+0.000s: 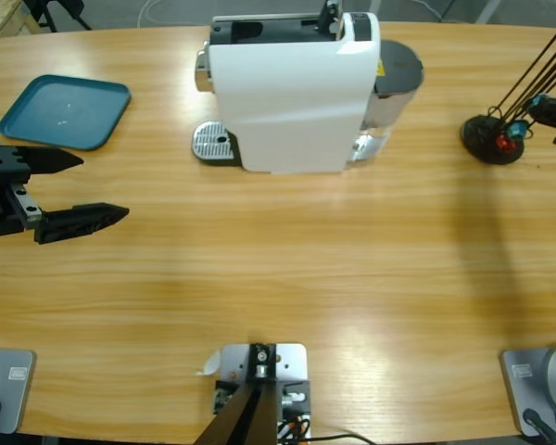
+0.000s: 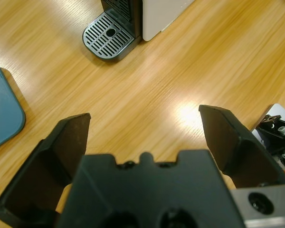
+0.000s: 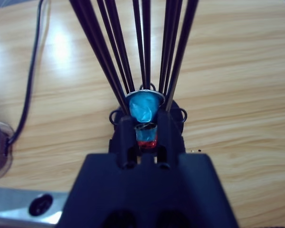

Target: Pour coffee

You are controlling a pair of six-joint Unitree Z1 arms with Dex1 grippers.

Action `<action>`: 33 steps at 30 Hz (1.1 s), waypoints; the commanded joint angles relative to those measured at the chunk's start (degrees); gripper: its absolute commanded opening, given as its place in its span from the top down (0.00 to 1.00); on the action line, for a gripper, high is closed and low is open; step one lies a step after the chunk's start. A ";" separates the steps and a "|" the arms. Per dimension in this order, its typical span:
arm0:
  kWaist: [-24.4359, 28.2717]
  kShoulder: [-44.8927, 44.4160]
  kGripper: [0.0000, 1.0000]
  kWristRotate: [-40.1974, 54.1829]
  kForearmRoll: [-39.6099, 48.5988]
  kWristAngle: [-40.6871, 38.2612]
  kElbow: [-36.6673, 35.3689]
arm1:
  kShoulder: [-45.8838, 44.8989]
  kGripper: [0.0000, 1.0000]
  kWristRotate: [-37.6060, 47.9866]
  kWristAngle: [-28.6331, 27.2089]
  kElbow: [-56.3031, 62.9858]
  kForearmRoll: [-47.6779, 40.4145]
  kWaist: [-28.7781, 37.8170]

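While the left fingers (image 2: 145, 137) gape wide, the right fingers (image 3: 146, 135) pinch a blue capsule (image 3: 145, 108) in the wire rack (image 1: 493, 139).

Long light-wood table (image 1: 287, 278) under me, grain running lengthwise, overhead light glaring off it in soft patches. Grey floor (image 1: 445, 9) past the far edge.

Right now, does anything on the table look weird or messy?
One odd thing: there is no cup on the coffee machine's drip grate, nor anywhere on the table. The blue tray lies bare. Nothing looks spilled. The left gripper waits open and holds nothing; the right gripper is at the capsule rack.
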 commanded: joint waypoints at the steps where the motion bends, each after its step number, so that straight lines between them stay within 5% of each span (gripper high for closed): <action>1: -0.47 0.19 0.00 -0.64 -1.36 -0.65 2.14 | -6.59 1.00 -0.60 -1.79 -0.61 4.59 0.13; 16: -1.38 2.68 0.00 -0.73 -3.72 -0.91 2.14 | -13.22 1.00 -0.60 -4.81 -13.04 17.21 2.89; 25: -1.75 1.45 0.00 -0.36 -4.37 0.14 2.03 | -24.80 1.00 -3.46 -6.99 -20.34 32.15 10.96; 33: -1.75 -2.82 0.00 5.69 7.64 -2.95 -3.05 | -24.78 1.00 -19.30 9.28 -22.02 39.37 24.00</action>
